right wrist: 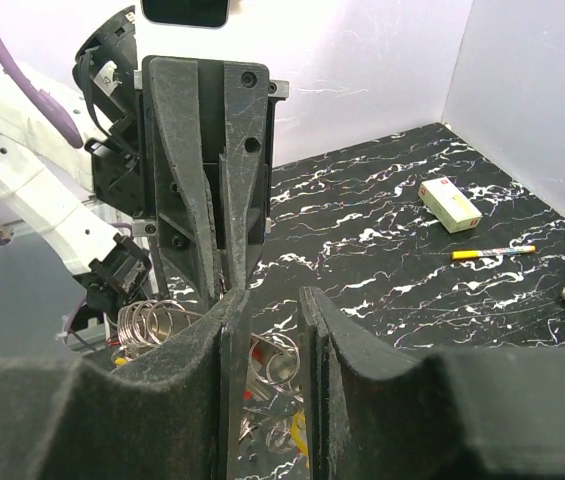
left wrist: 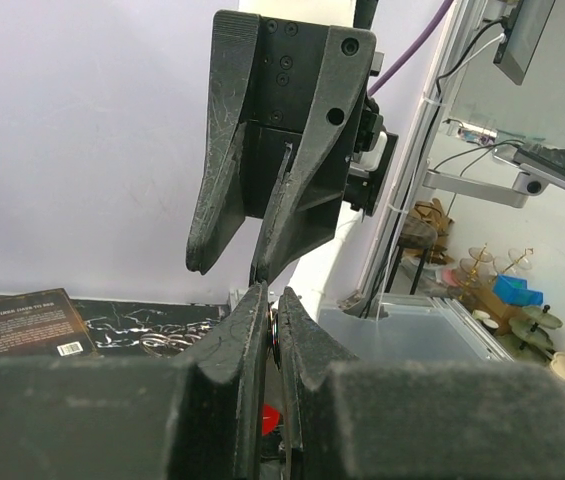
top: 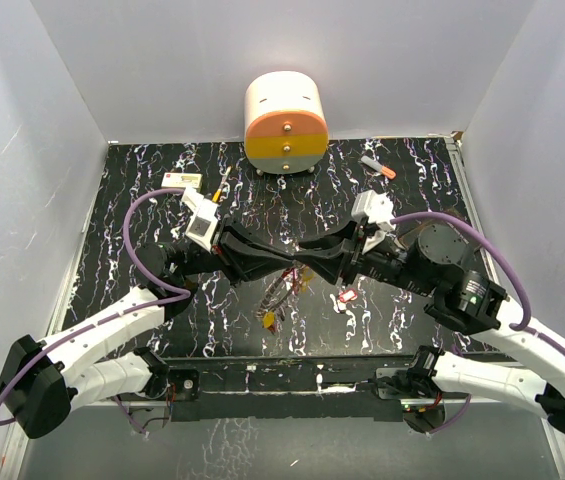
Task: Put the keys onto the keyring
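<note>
My left gripper [top: 284, 266] and right gripper [top: 310, 250] meet tip to tip above the middle of the table. The left gripper [left wrist: 272, 292] is shut on the thin metal edge of the keyring [left wrist: 276, 335]. The keyring [top: 284, 287] hangs below the grippers with keys on it, a yellow-headed one [top: 270, 320] lowest. Wire loops of the keyring [right wrist: 297, 360] show between the right gripper's fingers. The right gripper [right wrist: 267, 300] is open, its jaws apart with nothing pinched. A red-headed key [top: 346, 296] lies on the table under the right arm.
A round cream, orange and grey drawer box [top: 285, 123] stands at the back. An orange-tipped marker [top: 378, 167] lies at the back right. A small white box [top: 182, 180] and a yellow pen [top: 220, 188] lie at the back left. White walls close in three sides.
</note>
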